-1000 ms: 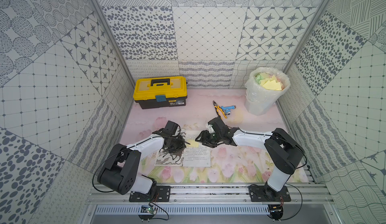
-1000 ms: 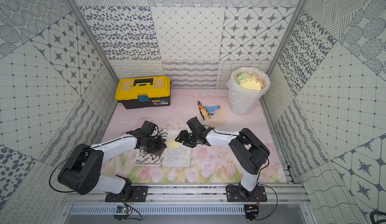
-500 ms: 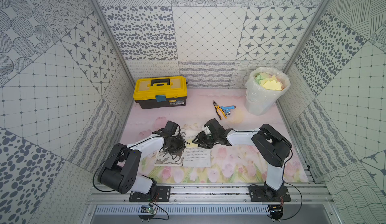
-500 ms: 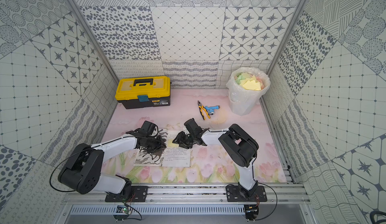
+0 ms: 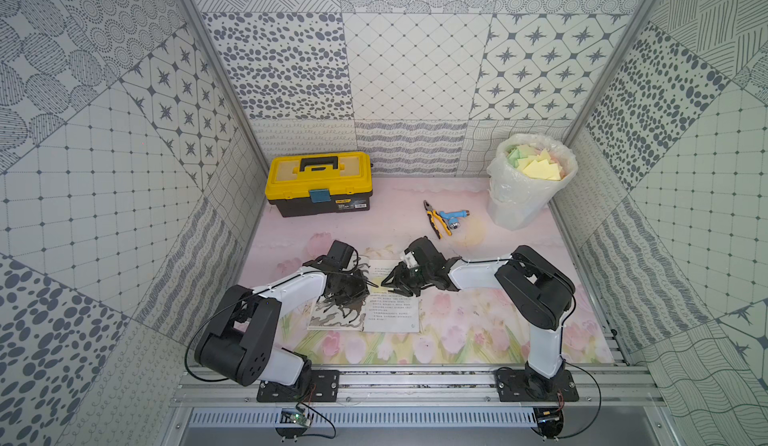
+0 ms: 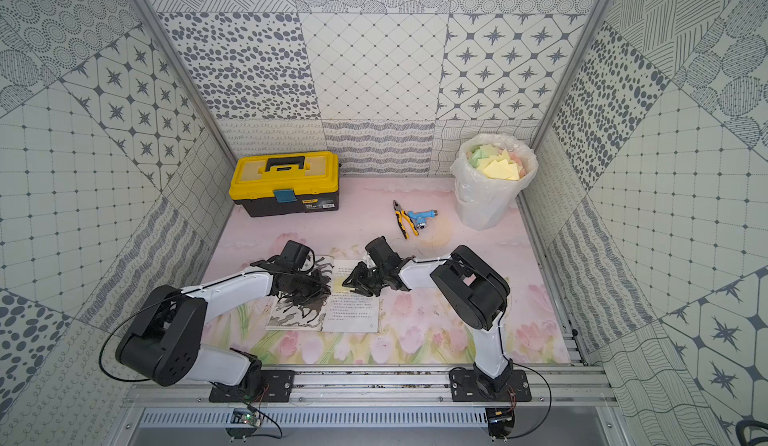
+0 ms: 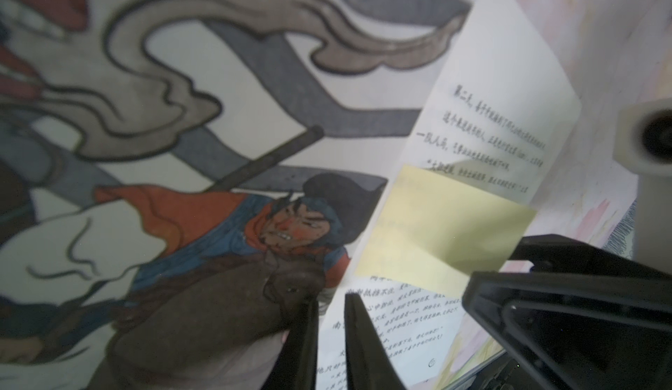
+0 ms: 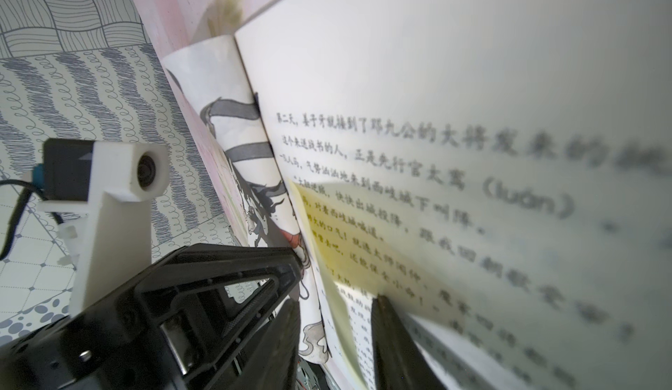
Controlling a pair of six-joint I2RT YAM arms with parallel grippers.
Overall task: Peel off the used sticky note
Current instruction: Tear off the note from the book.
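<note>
Low over the picture page of the open book (image 5: 390,311) with the left hand (image 7: 331,297), slightly open, holding nothing. Over at the right hand (image 8: 336,299): released, fingers (image 8: 389,337) parted either side of the lifted edge of the yellow sticky note (image 7: 436,224), not grasping it. Stuck to the text page, right between both hands, down on the table (image 5: 478,331).
</note>
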